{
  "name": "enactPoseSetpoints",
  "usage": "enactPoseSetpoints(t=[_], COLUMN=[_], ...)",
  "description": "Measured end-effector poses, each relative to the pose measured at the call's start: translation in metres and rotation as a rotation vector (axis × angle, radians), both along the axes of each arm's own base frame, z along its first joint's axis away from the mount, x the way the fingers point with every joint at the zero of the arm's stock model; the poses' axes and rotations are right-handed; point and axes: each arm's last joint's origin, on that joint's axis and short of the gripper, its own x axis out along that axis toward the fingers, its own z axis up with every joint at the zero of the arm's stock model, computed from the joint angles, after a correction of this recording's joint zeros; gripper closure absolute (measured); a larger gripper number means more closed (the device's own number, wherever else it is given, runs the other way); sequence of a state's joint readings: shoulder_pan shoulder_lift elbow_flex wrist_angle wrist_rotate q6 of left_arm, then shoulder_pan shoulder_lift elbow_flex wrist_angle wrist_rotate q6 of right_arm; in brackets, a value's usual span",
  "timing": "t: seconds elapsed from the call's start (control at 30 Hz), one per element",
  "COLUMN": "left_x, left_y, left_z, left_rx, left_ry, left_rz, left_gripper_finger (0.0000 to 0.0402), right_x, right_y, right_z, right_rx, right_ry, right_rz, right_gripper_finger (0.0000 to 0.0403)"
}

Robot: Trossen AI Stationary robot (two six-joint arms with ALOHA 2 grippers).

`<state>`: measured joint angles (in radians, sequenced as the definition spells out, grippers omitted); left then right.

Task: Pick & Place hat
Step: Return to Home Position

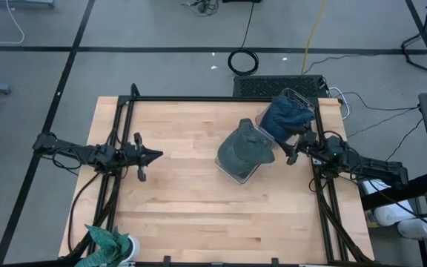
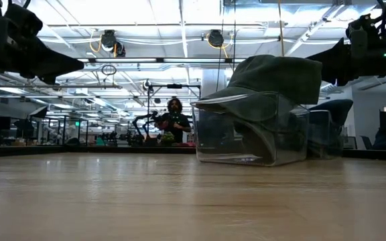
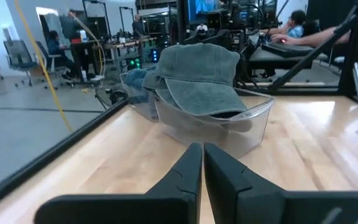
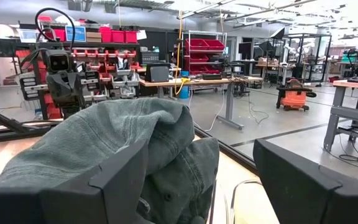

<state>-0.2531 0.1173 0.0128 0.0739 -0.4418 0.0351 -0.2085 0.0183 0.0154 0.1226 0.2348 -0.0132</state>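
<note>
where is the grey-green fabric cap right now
In the high view, the grey-green fabric cap sits in the clear plastic bin right of centre on the wooden table, next to the blue denim cap, left of the right gripper.

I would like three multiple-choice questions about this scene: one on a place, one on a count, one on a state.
1. Where is the gray cap? A) in a clear bin B) on bare wood C) in a claw
2. How many clear bins are there? A) one B) two C) four
3. The left claw is: A) shut, empty B) wide open C) gripping a cap
Key: 1 A, it rests in the bin; 2 B, a second bin holds the blue cap; 3 A, it is closed on nothing.
</note>
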Motion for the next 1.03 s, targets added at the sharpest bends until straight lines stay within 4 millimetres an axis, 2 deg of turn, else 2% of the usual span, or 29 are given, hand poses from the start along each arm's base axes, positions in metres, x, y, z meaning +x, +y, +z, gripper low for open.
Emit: enactPoseSetpoints(t=[1.03], left_x=[0.0], left_y=[0.0], left_z=[0.0005], left_rx=[0.037], left_ry=[0.002], left_rz=[0.0], left_gripper_finger=[0.038], right_x=[0.0], right_y=[0.0], right_z=[0.0], right_rx=[0.001], right_ry=[0.0], right_rz=[0.0], right_gripper_finger=[0.0122])
